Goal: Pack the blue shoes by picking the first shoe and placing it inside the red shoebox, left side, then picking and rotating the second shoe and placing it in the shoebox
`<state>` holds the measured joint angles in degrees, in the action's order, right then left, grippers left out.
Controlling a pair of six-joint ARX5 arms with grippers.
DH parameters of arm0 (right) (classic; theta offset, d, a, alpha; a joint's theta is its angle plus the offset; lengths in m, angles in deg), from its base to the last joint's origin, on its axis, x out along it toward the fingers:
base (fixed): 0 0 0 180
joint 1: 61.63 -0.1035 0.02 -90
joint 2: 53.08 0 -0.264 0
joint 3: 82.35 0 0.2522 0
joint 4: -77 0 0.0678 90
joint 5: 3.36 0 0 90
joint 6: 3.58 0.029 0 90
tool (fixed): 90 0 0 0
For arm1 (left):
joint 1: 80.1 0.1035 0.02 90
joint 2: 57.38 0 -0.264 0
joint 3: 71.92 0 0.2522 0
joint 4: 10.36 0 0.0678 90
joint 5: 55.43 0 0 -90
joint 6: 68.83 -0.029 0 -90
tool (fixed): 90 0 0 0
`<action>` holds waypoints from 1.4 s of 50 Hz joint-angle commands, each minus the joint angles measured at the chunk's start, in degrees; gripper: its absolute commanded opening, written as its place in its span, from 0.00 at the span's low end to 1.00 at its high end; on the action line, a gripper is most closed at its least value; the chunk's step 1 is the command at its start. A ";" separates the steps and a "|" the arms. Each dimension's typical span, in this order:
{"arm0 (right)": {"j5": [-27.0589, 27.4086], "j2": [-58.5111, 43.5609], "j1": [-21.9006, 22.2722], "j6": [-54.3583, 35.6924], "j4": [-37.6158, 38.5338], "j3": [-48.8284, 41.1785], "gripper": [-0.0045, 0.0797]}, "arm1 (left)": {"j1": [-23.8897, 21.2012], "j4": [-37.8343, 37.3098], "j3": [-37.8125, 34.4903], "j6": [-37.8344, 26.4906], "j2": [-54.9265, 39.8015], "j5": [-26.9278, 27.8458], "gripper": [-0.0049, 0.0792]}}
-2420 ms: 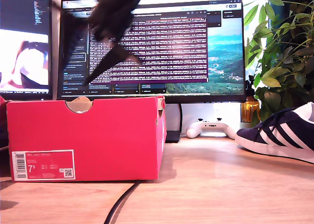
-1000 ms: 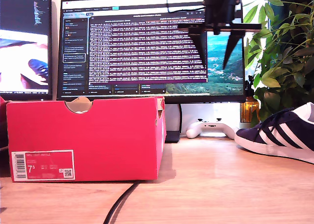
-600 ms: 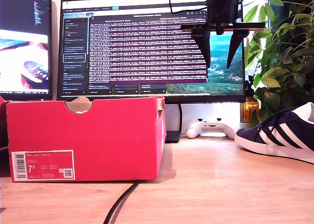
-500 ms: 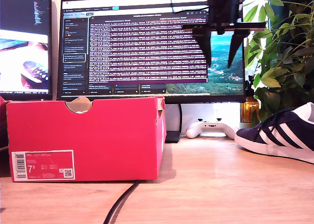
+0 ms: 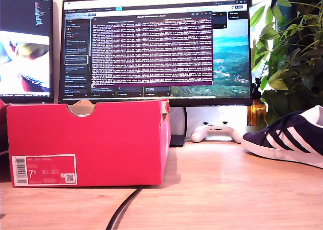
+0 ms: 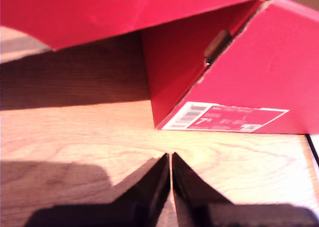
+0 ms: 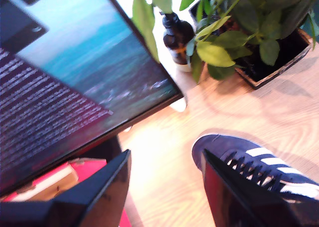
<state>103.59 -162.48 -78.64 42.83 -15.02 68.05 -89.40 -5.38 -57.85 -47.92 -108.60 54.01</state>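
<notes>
The red shoebox (image 5: 86, 141) hides its inside; beside it the blue shoe (image 5: 290, 136) is cropped (heel unseen).

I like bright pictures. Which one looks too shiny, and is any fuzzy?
The first wrist view is glared, the wooden desk washed pale beside the red shoebox. The second wrist view is slightly blurred around the blue shoe. The exterior view is sharp.
</notes>
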 commanded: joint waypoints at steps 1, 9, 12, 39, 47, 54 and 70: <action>0.15 -1.70 -0.44 -0.33 -0.07 -3.08 0.54 | -0.09 0.35 -1.70 -0.33 -0.26 0.00 0.03; 0.15 -1.64 -0.48 -0.04 -0.07 -5.64 0.54 | -0.09 0.35 -1.70 -0.35 -0.26 0.00 0.03; 0.15 -1.64 -0.48 0.15 -0.07 -6.34 0.54 | -0.09 0.35 -1.70 -0.35 -0.24 0.00 0.03; 4.72 3.26 -0.42 3.54 -0.07 -17.68 0.54 | -0.09 0.31 -1.70 -0.35 -0.26 0.00 0.03; 4.92 5.57 0.17 6.69 -0.07 -21.86 0.54 | -0.09 0.28 -1.70 -0.35 -0.26 0.00 0.03; 5.11 7.93 1.07 8.37 -0.07 -27.23 0.54 | -0.09 0.28 -1.70 -0.33 -0.26 0.00 0.03; 6.36 13.70 1.77 13.05 -0.07 -38.47 0.54 | -0.09 0.17 -1.70 -0.35 -0.24 0.00 0.03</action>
<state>109.56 -151.60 -77.29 54.89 -15.19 31.46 -89.40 -5.60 -57.85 -47.92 -108.60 54.01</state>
